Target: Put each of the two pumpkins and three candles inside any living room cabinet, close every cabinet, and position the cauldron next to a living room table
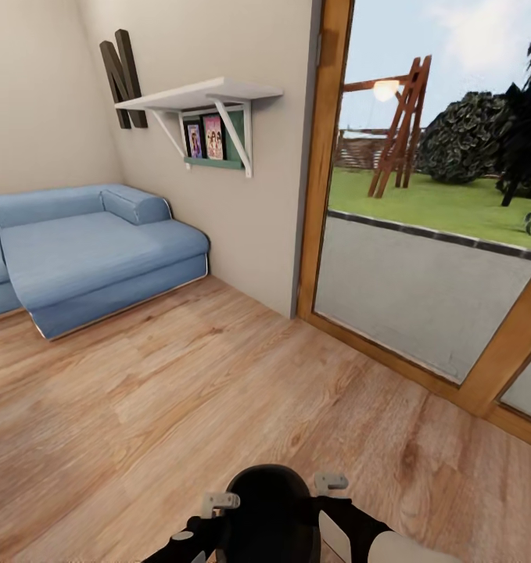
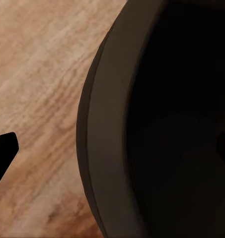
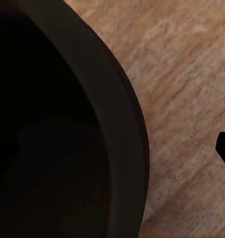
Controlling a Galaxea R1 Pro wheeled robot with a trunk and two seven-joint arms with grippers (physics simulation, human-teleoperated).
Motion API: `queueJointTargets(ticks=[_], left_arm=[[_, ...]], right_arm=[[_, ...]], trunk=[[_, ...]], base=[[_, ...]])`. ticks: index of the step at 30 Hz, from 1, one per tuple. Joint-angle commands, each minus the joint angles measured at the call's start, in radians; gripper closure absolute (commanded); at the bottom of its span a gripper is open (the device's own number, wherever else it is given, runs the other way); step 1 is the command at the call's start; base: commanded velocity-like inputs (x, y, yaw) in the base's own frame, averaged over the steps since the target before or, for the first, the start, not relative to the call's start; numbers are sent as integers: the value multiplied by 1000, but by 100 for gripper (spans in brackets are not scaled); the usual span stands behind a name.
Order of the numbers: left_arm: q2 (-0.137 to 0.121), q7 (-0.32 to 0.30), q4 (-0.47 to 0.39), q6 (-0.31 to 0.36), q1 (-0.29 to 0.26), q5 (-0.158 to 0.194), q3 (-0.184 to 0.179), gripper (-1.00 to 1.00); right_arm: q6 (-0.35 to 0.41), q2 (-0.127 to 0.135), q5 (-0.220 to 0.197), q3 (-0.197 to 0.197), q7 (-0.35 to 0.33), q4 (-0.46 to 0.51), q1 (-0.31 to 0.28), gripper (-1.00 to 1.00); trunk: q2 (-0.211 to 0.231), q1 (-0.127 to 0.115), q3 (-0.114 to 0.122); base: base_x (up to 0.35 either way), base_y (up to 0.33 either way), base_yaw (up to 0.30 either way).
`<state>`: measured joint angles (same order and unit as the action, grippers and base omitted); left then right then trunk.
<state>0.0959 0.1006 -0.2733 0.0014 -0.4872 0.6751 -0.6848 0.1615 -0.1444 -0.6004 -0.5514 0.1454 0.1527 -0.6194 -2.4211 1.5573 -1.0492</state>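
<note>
Two grippers flank the upright cauldron (image 1: 274, 508), mouth facing up.

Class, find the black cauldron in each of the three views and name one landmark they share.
Head view: cauldron at bottom centre, between the arms.
Left wrist view: its dark rim and mouth cover the right side.
Right wrist view: it covers the left side.
Shared landmark: the wood floor.

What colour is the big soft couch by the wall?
The corner sofa is light blue, clearest in the head view.
</note>
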Motion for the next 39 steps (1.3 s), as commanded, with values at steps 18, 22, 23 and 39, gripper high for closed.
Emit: queueJointTargets(ticks=[18, 22, 23, 39], left_arm=[[0, 7, -1, 0, -1, 8, -9, -100], [0, 7, -1, 0, -1, 8, -9, -100], [0, 7, -1, 0, -1, 8, -9, -100], [1, 7, -1, 0, -1, 8, -9, -100]], right_arm=[[-9, -3, -2, -14, 6, -51, -2, -100], [-33, -3, -1, -15, 6, -55, -3, -100], [-36, -3, -1, -15, 6, -56, -3, -100], [-54, -4, 16, -15, 6, -56, -3, -100]], trunk=[[-15, 8, -7], [-15, 8, -7], [-15, 8, -7], [-43, 23, -20]], base=[[0, 0, 0], [0, 0, 0], [0, 0, 0], [0, 0, 0]])
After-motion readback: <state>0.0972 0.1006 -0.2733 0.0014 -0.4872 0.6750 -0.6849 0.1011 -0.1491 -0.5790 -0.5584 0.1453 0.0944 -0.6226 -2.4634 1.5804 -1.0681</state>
